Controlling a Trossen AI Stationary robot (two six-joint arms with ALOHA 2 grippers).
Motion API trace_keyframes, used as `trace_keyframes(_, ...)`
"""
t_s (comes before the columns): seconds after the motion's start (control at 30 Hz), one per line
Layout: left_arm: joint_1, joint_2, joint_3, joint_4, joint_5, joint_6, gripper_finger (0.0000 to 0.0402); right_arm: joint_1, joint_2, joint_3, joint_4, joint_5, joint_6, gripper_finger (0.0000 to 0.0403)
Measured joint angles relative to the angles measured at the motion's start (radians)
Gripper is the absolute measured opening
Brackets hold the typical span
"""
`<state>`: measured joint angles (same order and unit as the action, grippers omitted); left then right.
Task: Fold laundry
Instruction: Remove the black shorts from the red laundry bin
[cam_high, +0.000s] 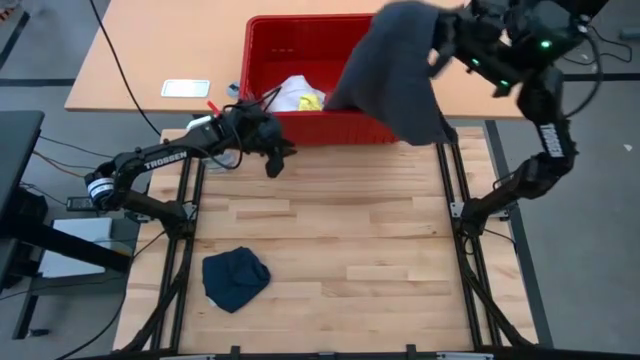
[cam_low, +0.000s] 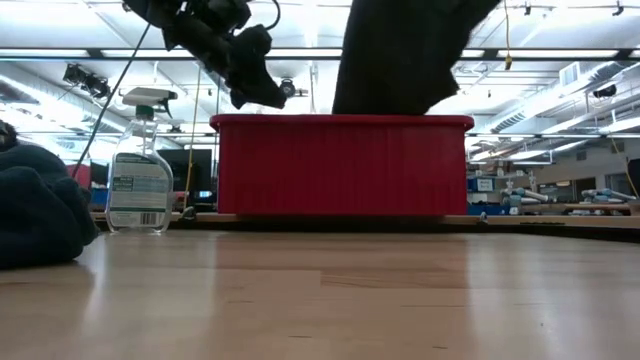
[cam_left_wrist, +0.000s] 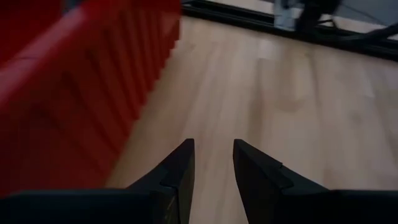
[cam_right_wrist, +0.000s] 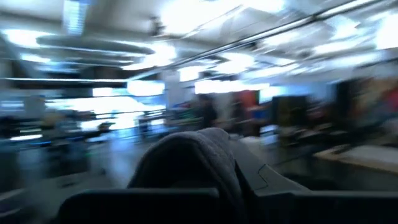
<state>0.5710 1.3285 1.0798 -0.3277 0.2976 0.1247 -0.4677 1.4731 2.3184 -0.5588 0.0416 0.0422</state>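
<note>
My right gripper (cam_high: 452, 42) is raised over the red basket's (cam_high: 262, 60) far right corner and is shut on the large dark grey shorts (cam_high: 395, 70). The shorts also show in the low view (cam_low: 400, 55). A white and yellow cloth (cam_high: 300, 97) lies inside the basket. The small navy piece (cam_high: 235, 278) lies bunched on the table near its left near corner, and shows at the left of the low view (cam_low: 35, 205). My left gripper (cam_high: 272, 160) is open and empty, just in front of the basket's front wall (cam_left_wrist: 74, 93), above the table. The bright blue piece is hidden. My right gripper holds a bunched fold of the dark grey shorts (cam_right_wrist: 193, 155) between its fingers (cam_right_wrist: 267, 180). The cloth covers the place of contact. The shorts hang slack below the gripper, lifted off the table. Their lower end (cam_low: 390, 105) reaches about the basket's rim. Whether it touches, I cannot tell.
A clear spray bottle (cam_low: 140, 170) stands left of the basket, under my left arm. A small white flat thing (cam_high: 186, 88) lies on the far tan table. The wooden table top (cam_high: 350, 250) is bare between the navy piece and the basket.
</note>
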Motion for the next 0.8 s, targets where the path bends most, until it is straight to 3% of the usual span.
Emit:
trace_keyframes(0.13, -0.037, -0.031, -0.001, -0.007, 0.007, -0.031, 0.0114, 0.031, -0.042, 0.0, -0.091, -0.152, 0.08, 0.0013)
trace_keyframes(0.33, -0.129, -0.152, -0.001, 0.036, -0.109, -0.15, 0.0114, 0.077, -0.119, 0.001, -0.267, -0.197, 0.142, 0.0013)
trace_keyframes(0.5, -0.262, -0.243, -0.001, 0.073, -0.14, -0.162, 0.0114, 0.126, -0.146, 0.001, -0.478, -0.311, 0.214, 0.0013)
trace_keyframes(0.67, -0.427, -0.279, 0.0, 0.062, -0.139, -0.113, 0.0114, 0.265, -0.147, 0.0, -0.634, -0.395, 0.215, 0.0013)
trace_keyframes(0.8, -0.555, -0.275, 0.0, 0.074, -0.143, -0.125, 0.0114, 0.393, -0.148, 0.0, -0.626, -0.52, 0.155, 0.0013)
